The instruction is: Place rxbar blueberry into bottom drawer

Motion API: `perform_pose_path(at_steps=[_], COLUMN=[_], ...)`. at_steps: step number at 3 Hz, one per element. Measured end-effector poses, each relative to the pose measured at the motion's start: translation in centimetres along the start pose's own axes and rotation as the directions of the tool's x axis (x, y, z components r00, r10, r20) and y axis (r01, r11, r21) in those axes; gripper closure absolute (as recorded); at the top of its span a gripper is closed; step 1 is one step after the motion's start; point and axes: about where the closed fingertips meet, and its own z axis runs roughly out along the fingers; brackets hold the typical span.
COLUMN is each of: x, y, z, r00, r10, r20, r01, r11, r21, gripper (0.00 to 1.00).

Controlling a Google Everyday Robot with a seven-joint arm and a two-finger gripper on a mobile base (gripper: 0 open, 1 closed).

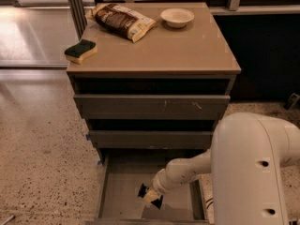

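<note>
The bottom drawer (117, 191) is pulled open at the foot of the cabinet and shows a flat grey floor. My gripper (150, 197) reaches down into it from the right and hangs just over the middle of the floor. It is shut on the rxbar blueberry (142, 190), a dark flat bar held crosswise, with dark ends showing on both sides of the cream tip. I cannot tell whether the bar touches the floor.
The two upper drawers (150, 108) are slightly open. On the cabinet top (187, 55) lie a brown-and-white snack bag (121, 20), a white bowl (177, 17) and a green-and-yellow sponge (80, 50). My arm's white housing (255, 172) fills the lower right.
</note>
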Motion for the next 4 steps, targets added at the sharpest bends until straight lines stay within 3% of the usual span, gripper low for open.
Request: perform_pose_path(at_steps=[1,3,4], x=[-0.1,0.0,0.4], y=[-1.0,-0.8,-0.5], z=[3.5,4.7,8.0], r00=[0.999,0.999,0.996], r10=[0.021,0.019,0.009], r20=[-0.030,-0.043,-0.088], r01=[-0.020,-0.017,-0.008], r11=[0.9989,0.9989,0.9999], r21=[0.043,0.043,0.013], gripper=[1.00,1.00,1.00])
